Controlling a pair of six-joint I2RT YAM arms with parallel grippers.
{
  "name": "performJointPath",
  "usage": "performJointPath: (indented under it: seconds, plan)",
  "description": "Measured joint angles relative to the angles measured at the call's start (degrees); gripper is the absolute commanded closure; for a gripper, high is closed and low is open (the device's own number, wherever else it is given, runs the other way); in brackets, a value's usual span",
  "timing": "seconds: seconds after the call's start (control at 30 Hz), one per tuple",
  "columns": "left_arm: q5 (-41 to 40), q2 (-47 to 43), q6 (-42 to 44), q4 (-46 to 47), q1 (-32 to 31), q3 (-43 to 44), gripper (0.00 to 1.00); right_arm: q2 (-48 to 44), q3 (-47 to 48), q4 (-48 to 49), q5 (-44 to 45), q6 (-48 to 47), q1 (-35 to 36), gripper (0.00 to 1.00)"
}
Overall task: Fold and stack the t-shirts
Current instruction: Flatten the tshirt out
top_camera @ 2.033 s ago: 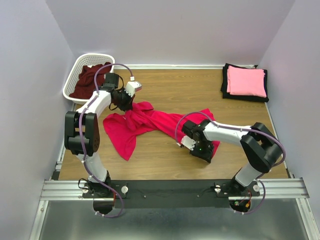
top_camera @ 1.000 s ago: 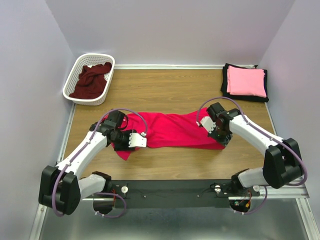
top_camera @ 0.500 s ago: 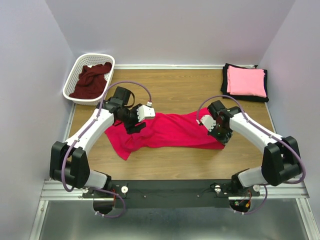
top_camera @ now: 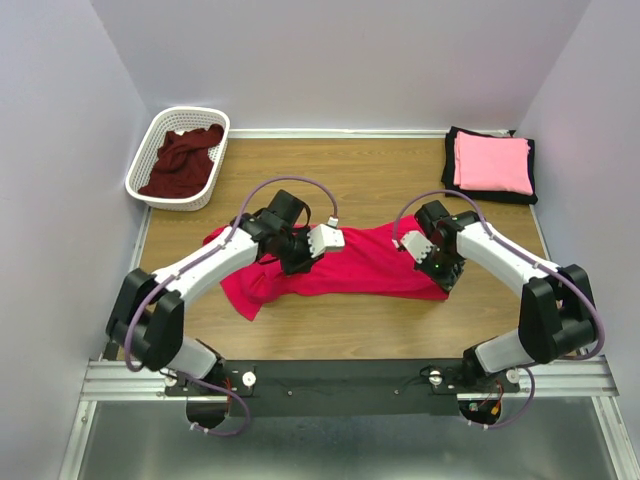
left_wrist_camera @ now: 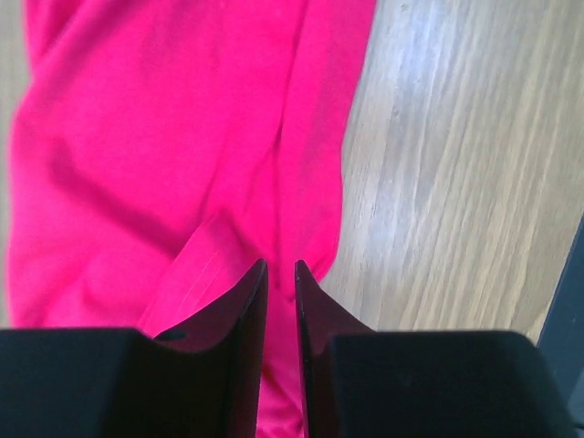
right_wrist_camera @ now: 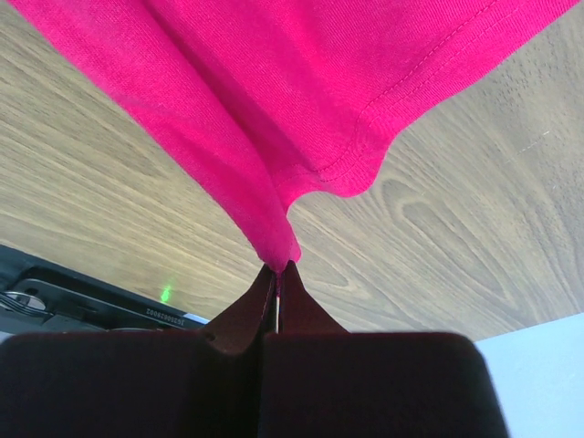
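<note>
The crimson-red t-shirt [top_camera: 370,265] lies bunched in a long band across the middle of the table. My left gripper [top_camera: 298,256] is over its left-centre part, its jaws nearly together with nothing between them; the red fabric lies below the fingers. My right gripper [top_camera: 445,276] is shut on the shirt's right end, pinching a peak of fabric [right_wrist_camera: 278,266] just above the wood. The light pink t-shirt [top_camera: 492,162] lies folded on the folded black t-shirt [top_camera: 449,172] at the back right. The dark maroon t-shirt [top_camera: 182,160] is crumpled in the basket.
The white lattice basket [top_camera: 139,165] stands at the back left corner. The folded stack is in the back right corner. Bare wood shows behind the red shirt [top_camera: 340,175] and along the near edge. A black rail runs along the front.
The shirt already lay in a long band. My left gripper moved from the shirt's left end toward its middle. My right gripper has held the right end almost still.
</note>
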Motion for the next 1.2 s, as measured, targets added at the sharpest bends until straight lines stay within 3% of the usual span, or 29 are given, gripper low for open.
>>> performJointPath:
  seconds: [0.13, 0.5, 0.97, 1.03, 1.2]
  plan:
    - [-2.2, 6.1, -2.6, 2.2, -0.4, 0.2, 0.72, 0.0, 0.0, -0.1, 0.0, 0.0, 0.0, 1.0]
    - [-7.4, 16.0, -7.3, 5.7, 3.0, 3.3, 0.47, 0.0, 0.0, -0.2, -0.1, 0.0, -0.5, 1.0]
    - [-7.3, 21.3, -9.2, 7.0, 4.3, 5.8, 0.45, -0.1, -0.8, -0.2, -0.1, -0.1, -0.8, 1.0]
    - [-7.1, 21.4, -9.4, 6.9, 4.3, 5.9, 0.45, -0.1, -0.9, -0.2, -0.1, -0.1, -0.8, 0.99]
    - [-7.8, 21.9, -10.5, 7.9, 4.4, 6.2, 0.71, -0.1, -1.1, -0.2, -0.1, -0.1, -0.9, 0.99]
